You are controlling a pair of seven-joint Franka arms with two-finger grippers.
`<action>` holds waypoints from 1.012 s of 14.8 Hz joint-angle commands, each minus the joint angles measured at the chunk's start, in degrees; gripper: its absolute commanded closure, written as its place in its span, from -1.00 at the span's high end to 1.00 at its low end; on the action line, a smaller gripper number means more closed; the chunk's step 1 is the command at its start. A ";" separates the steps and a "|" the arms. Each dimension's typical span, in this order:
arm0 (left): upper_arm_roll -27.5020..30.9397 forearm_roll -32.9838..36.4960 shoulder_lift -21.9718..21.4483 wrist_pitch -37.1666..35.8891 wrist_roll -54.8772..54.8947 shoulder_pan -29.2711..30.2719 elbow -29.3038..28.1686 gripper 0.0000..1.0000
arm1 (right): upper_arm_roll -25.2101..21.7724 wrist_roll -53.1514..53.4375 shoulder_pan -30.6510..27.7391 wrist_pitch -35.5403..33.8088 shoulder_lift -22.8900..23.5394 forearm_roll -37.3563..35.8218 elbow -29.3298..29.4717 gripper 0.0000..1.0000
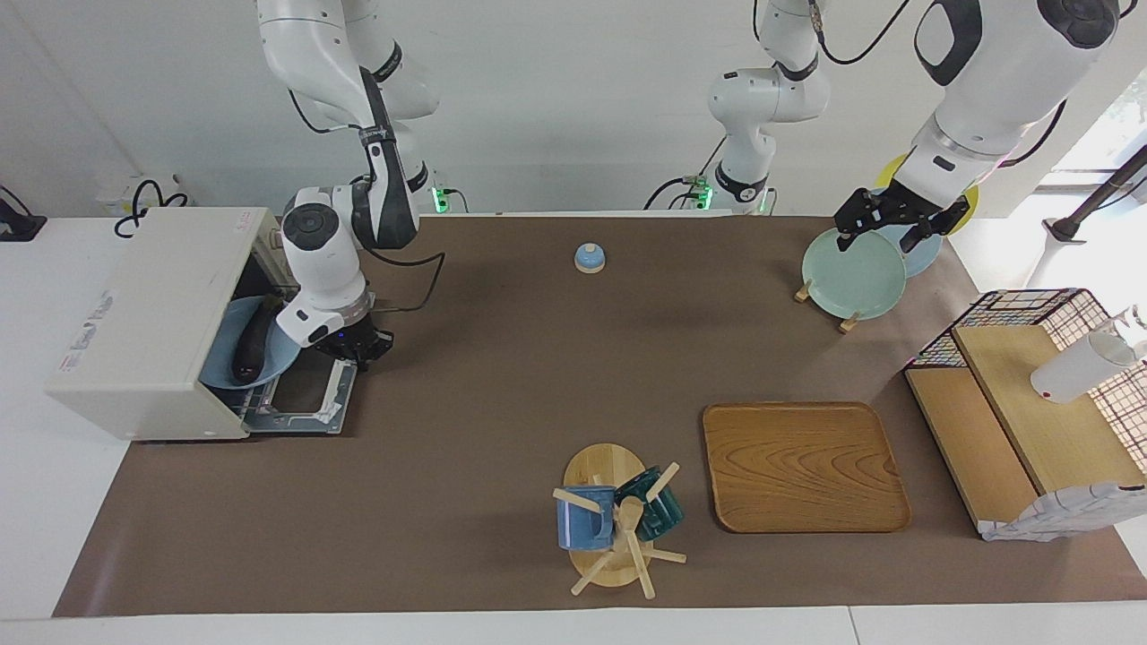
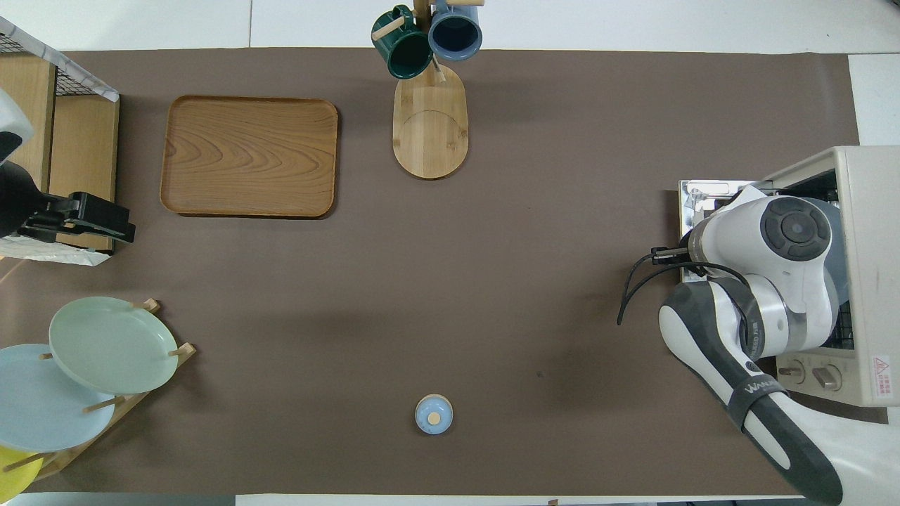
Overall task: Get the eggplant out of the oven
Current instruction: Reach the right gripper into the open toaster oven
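The cream-white oven stands at the right arm's end of the table, its glass door dropped flat onto the mat. Inside, the dark purple eggplant lies on a pale blue plate. My right gripper is shut and low at the door's outer edge, at the corner nearer the robots. In the overhead view the right arm covers that gripper and the eggplant; the oven and the door show. My left gripper hangs open between the shelf and the plate rack and waits.
A small blue bell sits near the robots. A rack of plates, a wire-and-wood shelf and a wooden tray are toward the left arm's end. A mug tree stands farthest from the robots.
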 commanded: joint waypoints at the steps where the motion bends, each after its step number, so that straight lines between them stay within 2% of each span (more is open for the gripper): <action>1: -0.52 1.15 -1.33 0.98 0.39 0.53 -1.50 1.00 | 0.84 2.19 -1.37 0.71 -0.91 -1.57 -0.75 -1.00; 3: -0.52 1.15 -1.33 0.98 0.39 0.53 -1.50 1.00 | 3.39 3.95 -1.28 0.27 -0.73 0.00 0.39 -1.00; 5: -0.52 1.15 -1.33 0.98 0.39 0.53 -1.50 1.00 | 3.93 4.05 -1.28 -1.56 -0.99 0.54 1.79 -1.00; 8: -0.52 1.15 -1.33 0.98 0.39 0.44 -1.50 1.00 | 4.28 3.70 -1.37 -11.21 -1.87 0.80 7.66 -1.00; 10: -0.52 1.15 -1.33 0.98 0.39 0.53 -1.50 1.00 | 4.37 3.78 -1.37 -16.93 -3.01 0.89 11.45 -0.40; 12: -0.52 1.15 -1.33 1.06 0.30 0.53 -1.50 1.00 | 4.28 3.61 -1.55 -23.96 -3.45 0.89 15.75 -0.04; 13: -0.52 1.15 -1.33 1.06 0.30 0.53 -1.50 1.00 | 4.19 3.43 -1.81 -26.60 -3.89 0.97 17.34 0.08; 14: -0.52 1.15 -1.33 1.06 0.30 0.53 -1.50 1.00 | 4.11 3.34 -1.81 -29.41 -4.42 0.71 18.84 0.50; 15: -0.52 1.15 -1.33 1.15 0.30 0.53 -1.50 1.00 | 4.02 3.17 -1.81 -31.96 -5.20 0.02 19.55 0.73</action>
